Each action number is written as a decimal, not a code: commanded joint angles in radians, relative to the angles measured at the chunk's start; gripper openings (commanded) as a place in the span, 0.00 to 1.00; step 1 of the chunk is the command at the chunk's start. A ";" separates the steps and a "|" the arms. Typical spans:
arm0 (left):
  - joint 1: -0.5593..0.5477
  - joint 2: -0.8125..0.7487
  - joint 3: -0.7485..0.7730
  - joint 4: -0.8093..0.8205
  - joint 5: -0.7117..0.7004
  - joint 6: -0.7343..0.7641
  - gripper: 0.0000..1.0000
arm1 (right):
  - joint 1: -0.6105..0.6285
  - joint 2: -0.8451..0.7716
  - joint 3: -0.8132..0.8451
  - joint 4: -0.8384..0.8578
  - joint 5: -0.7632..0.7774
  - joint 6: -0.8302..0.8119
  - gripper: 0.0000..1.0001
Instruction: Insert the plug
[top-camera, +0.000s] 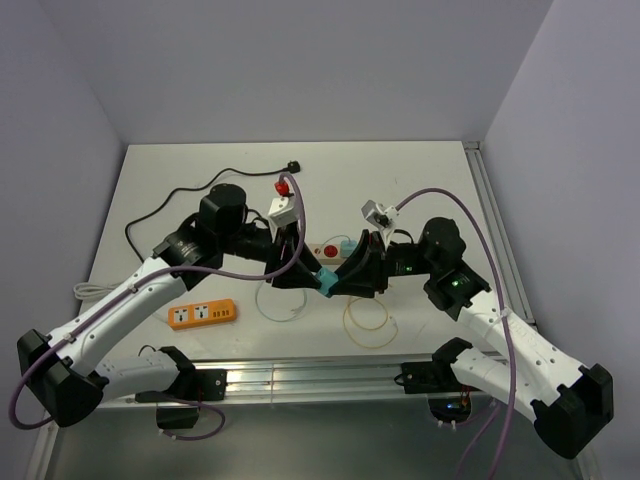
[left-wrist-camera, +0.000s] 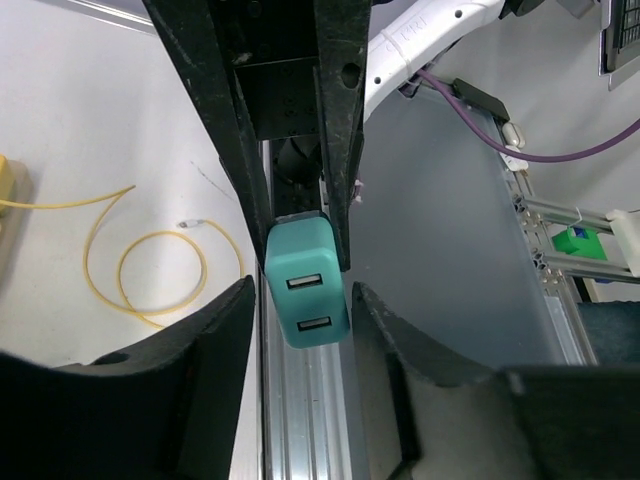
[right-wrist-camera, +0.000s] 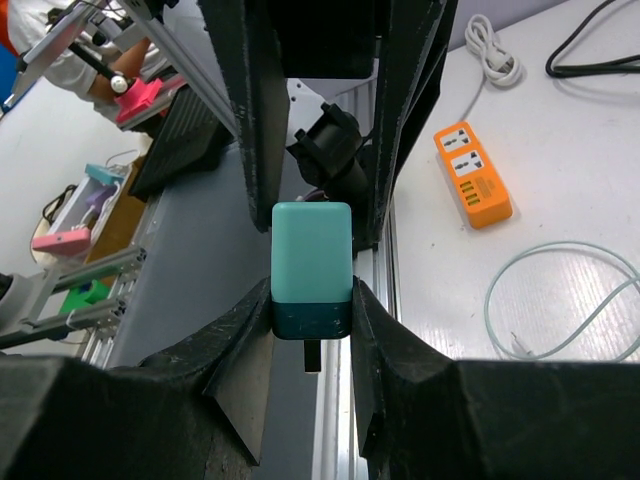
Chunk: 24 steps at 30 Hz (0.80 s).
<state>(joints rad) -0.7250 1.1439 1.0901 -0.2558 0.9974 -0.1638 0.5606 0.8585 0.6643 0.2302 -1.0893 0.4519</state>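
A teal plug-in charger (top-camera: 325, 280) hangs in the air between my two grippers, above the table's near edge. My right gripper (right-wrist-camera: 312, 300) is shut on its dark base end (right-wrist-camera: 312, 318), with a prong pointing back toward the wrist. In the left wrist view the charger (left-wrist-camera: 307, 295) shows its end with two USB ports. My left gripper (left-wrist-camera: 300, 305) is open, its fingers on either side of that end with a gap on each side. A white power strip (top-camera: 335, 250) with a red switch lies on the table just behind the grippers, partly hidden.
An orange power strip (top-camera: 203, 314) lies at the front left and also shows in the right wrist view (right-wrist-camera: 472, 175). A coiled yellow cable (top-camera: 368, 320), a pale cable loop (top-camera: 285, 303) and a black cord (top-camera: 180, 195) lie on the table. An aluminium rail (top-camera: 300, 378) runs along the near edge.
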 joint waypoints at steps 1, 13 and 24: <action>-0.007 0.016 0.062 -0.020 0.021 0.003 0.47 | 0.013 -0.006 0.052 0.037 0.016 -0.010 0.00; -0.017 0.106 0.148 -0.180 0.000 0.050 0.26 | 0.032 -0.032 0.058 0.005 0.098 -0.062 0.00; -0.019 0.178 0.240 -0.246 -0.107 0.049 0.00 | 0.035 -0.032 0.104 -0.158 0.352 -0.102 0.43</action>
<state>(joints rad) -0.7277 1.2957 1.2602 -0.4843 0.9970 -0.1310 0.5781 0.8253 0.6792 0.0837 -0.9470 0.3866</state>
